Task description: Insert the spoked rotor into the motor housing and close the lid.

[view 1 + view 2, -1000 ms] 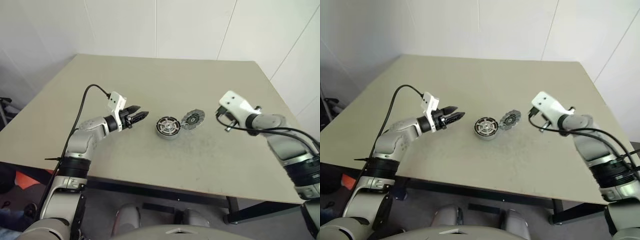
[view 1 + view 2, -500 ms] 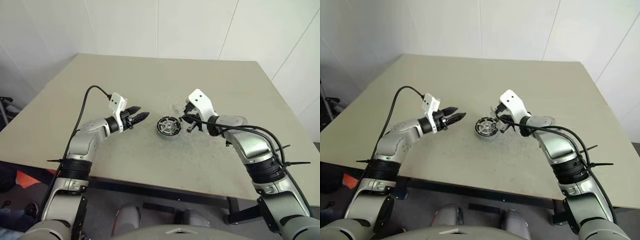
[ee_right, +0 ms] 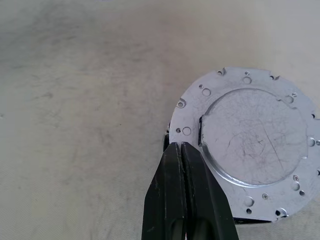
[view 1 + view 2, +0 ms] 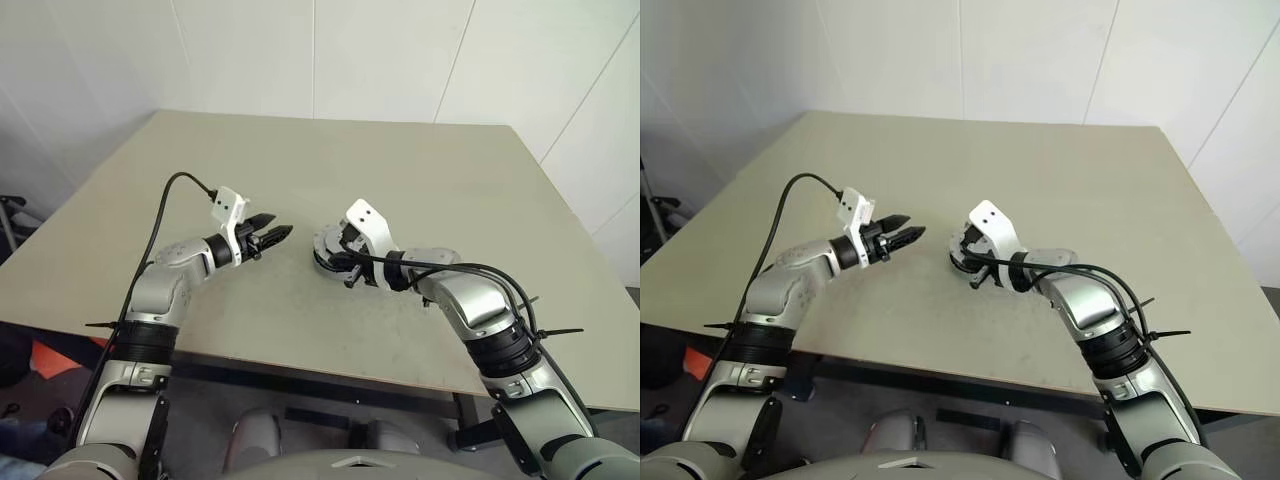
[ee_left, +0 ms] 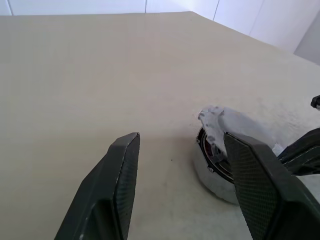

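The motor housing [image 5: 220, 160] sits near the middle of the beige bench [image 4: 420, 180], with a flat silver disc [image 3: 252, 142] lying on top of it. The disc has small holes around its rim and a scratched round raised centre, and it is tilted over the housing's opening, leaving a gap; whether it is the lid or the spoked rotor turned over cannot be told.

The right gripper [image 3: 182, 150] has its two black fingers pressed fully together, holding nothing, their tips at the edge of the disc. In the head views the right arm reaches across so that its wrist hides most of the housing.

The left gripper [image 4: 272, 236] hovers just to the left of the housing, pointing at it, its fingers [image 5: 117, 175] spread apart and empty, clear of the housing.
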`<state>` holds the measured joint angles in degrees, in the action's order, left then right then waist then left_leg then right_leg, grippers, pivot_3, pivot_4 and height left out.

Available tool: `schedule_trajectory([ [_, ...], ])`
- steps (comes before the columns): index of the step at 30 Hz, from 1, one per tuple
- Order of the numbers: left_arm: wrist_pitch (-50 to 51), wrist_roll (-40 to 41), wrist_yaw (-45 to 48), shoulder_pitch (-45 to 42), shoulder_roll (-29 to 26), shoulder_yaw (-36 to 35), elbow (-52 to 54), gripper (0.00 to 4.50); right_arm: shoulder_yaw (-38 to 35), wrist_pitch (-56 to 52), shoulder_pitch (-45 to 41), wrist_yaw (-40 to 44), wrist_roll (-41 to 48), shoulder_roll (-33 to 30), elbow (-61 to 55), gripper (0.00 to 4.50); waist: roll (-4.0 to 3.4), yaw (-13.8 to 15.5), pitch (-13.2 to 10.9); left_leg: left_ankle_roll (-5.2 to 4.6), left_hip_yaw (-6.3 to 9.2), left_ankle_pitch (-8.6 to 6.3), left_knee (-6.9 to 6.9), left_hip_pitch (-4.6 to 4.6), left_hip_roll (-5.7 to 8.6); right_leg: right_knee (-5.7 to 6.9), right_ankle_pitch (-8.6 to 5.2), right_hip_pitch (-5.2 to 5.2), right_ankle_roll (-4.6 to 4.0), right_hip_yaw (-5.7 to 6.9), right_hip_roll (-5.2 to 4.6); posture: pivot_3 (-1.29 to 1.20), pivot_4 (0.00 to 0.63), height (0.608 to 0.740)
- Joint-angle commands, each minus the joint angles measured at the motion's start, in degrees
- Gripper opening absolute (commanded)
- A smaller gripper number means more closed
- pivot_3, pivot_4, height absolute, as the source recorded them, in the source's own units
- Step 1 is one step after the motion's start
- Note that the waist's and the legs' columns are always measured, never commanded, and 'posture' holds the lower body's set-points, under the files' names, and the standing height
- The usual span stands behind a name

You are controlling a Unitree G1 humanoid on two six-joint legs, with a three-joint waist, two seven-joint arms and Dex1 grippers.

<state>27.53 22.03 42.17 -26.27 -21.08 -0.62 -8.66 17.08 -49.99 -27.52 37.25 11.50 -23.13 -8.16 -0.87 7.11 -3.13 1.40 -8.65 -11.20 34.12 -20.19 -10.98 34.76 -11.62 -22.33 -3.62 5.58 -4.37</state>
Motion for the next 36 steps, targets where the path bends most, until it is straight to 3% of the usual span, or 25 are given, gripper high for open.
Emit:
schedule_trajectory([
  [1,-0.13,0.61,-0.08,-0.94,-0.8,-1.48,2.27,2.82,-1.59,1.57,0.14,1.26,0.71,-1.58,-2.14,0.01,0.0,0.08,0.0,0.0,0.0,0.0,0.0,0.0,0.0,0.0,0.0,0.0,0.0,0.0,0.0,0.0,0.0,0.74],
  [10,-0.67,0.4,-0.18,-1.3,-0.67,-1.51,1.38,2.82,-14.0,-0.04,-4.54,10.35,13.33,-8.04,-13.27,0.01,0.01,-0.01,-0.01,-0.01,-0.01,0.0,-0.02,0.02,0.0,0.0,-0.01,-0.01,0.02,-0.01,0.0,0.0,0.0,0.74],
  [13,-0.87,0.28,-0.02,-1.66,-0.27,-1.1,0.91,2.82,-16.5,-0.98,-7.47,10.55,16.59,-7.37,-11.53,0.01,0.01,0.02,0.0,-0.01,-0.01,0.0,-0.04,0.05,0.0,-0.01,-0.01,0.0,0.02,-0.01,0.01,0.0,0.0,0.74],
  [18,-1.25,-0.14,0.15,-2.51,0.28,-0.68,-0.02,2.82,-10.1,7.32,-10.85,9.41,9.3,-4.34,4.42,0.01,0.07,-0.04,0.03,-0.01,-0.02,0.0,-0.01,0.14,0.0,-0.01,-0.01,0.09,0.02,-0.01,0.0,0.0,0.0,0.74],
  [25,-1.16,-0.21,0.02,-1.73,-0.07,-1.17,1.05,2.82,-8.56,17.96,-18.92,6.8,3.14,3.76,29.31,0.01,0.05,-0.31,0.02,0.01,-0.01,0.01,-0.02,-0.12,0.0,0.05,0.03,-0.15,-0.08,-0.01,0.0,0.0,0.0,0.74],
  [31,-0.7,0.06,-1.14,-0.05,-0.75,-2.37,3.01,2.82,-7.52,18.3,-18.55,9.31,1.88,5.1,30.26,0.01,0.05,-0.17,0.02,-0.06,0.02,-0.02,0.04,-0.91,0.01,0.04,0.25,-0.83,-0.47,-0.01,0.0,0.0,0.0,0.74],
  [36,-0.28,0.47,-1.5,0.36,-0.63,-2.97,3.78,2.82,-6.11,16.31,-14.62,9.21,1.21,6.05,29.07,0.01,0.06,-0.13,0.02,-0.07,0.01,-0.03,0.05,-0.84,0.0,0.06,0.25,-0.77,-0.47,0.0,0.0,0.0,0.0,0.74],
])
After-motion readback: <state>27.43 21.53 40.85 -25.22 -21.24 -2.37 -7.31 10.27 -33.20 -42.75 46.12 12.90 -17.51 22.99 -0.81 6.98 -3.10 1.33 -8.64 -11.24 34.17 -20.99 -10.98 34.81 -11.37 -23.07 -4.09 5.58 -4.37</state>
